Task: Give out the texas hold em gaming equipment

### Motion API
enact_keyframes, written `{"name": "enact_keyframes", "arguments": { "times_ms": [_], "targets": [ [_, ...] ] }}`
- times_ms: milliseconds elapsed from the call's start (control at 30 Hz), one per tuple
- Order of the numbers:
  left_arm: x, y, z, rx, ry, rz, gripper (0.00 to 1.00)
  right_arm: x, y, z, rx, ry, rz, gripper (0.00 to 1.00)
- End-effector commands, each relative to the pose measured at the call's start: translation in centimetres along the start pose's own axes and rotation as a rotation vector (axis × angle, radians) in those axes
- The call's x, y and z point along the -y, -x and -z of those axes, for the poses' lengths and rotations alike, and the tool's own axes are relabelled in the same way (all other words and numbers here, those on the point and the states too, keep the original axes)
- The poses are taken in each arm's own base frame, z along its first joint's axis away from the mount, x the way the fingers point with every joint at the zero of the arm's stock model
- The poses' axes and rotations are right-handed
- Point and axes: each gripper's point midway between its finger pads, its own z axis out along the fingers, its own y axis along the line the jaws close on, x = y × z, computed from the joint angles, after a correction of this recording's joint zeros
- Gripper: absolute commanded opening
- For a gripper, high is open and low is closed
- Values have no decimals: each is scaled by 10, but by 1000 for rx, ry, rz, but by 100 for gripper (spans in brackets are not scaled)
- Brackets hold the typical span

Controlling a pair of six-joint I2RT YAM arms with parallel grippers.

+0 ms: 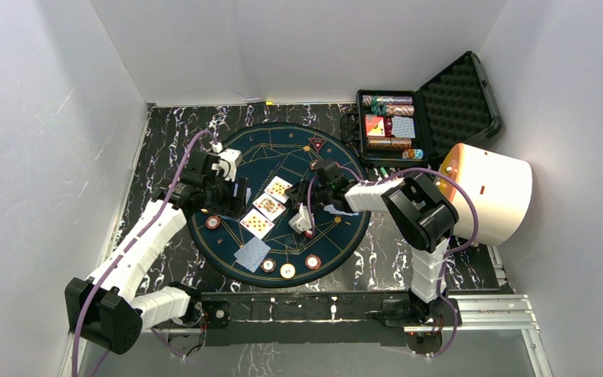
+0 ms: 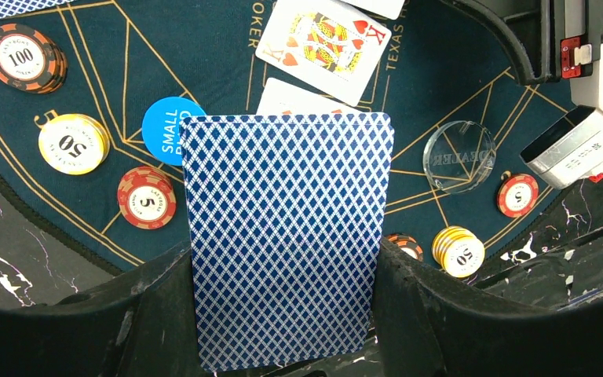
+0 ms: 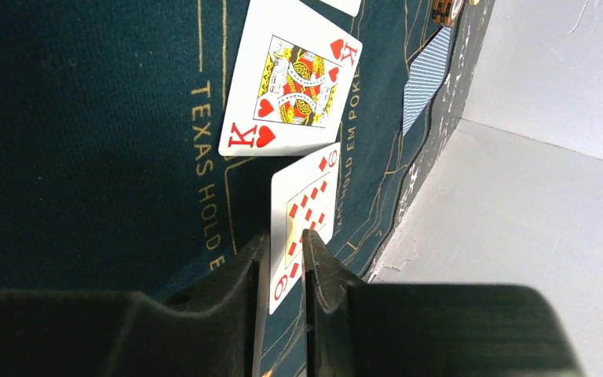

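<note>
My left claw (image 2: 283, 251) pinches a blue-backed card (image 2: 286, 236) by its two long edges. The card is held roughly flat with its patterned back to the wrist camera and fills the middle of that view. It hides most of a face-up card (image 2: 298, 100) behind it, so only a white strip shows. It also covers one edge of the blue small-blind button (image 2: 169, 126).

On the dark round mat (image 2: 204, 47) to that side lie a 100 chip stack (image 2: 23, 55), a yellow 50 chip stack (image 2: 72, 143) and a red 5 chip stack (image 2: 148, 196). On the other side sit a clear dealer button (image 2: 459, 157), another red chip (image 2: 517, 195) and another yellow stack (image 2: 457, 251).

My right claw (image 3: 285, 236) is closed on one short end of the nine of diamonds (image 3: 302, 204). The king of hearts (image 3: 294, 82) lies flat and face up just beyond it (whether the two cards touch, I cannot tell).

From above, my left claw is at the mat's left side and my right claw near its centre, with my right arm crossing the mat's right half. A face-down card (image 1: 252, 254) lies near the mat's near edge, beside a row of chips (image 1: 287, 271). On the marbled desk (image 1: 173, 133), an open black case (image 1: 392, 126) stands past the mat's far right. A big white cylinder (image 1: 491, 192) sits just beside my right elbow.
</note>
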Motion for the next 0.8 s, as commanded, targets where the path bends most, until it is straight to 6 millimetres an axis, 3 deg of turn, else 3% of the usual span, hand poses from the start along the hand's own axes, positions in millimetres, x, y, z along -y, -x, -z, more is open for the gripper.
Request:
{"name": "enact_keyframes", "arguments": {
  "times_ms": [0, 133, 167, 200, 367, 467, 533, 600, 667, 733, 767],
  "targets": [
    [5, 8, 11, 57, -25, -1, 0, 17, 3, 8, 9, -37, -7, 32],
    [5, 7, 10, 51, -30, 2, 0, 21, 6, 22, -6, -41, -68, 52],
    [6, 7, 10, 52, -31, 0, 0, 21, 6, 28, -18, -39, -95, 86],
    [5, 7, 10, 50, -30, 1, 0, 21, 7, 34, -26, -37, -124, 97],
    [6, 7, 10, 45, -32, 6, 0, 27, 12, 85, -136, -108, -308, 98],
    [7, 9, 9, 42, -34, 11, 0, 24, 14, 115, -207, -188, -525, 98],
    [7, 11, 9, 39, -32, 10, 0, 40, 16, 129, -186, -351, -754, 98],
    [7, 15, 9, 42, -31, 11, 0, 62, 1, 148, -201, -610, -1079, 98],
    [6, 19, 9, 45, -27, 13, 0, 77, -27, 172, -271, -874, -1442, 98],
    [8, 23, 9, 48, -33, 15, 0, 73, -61, 192, -424, -1138, -1856, 98],
    [10, 25, 8, 45, -42, 15, 0, 57, -81, 176, -598, -1011, -2065, 98]
  ]
}}
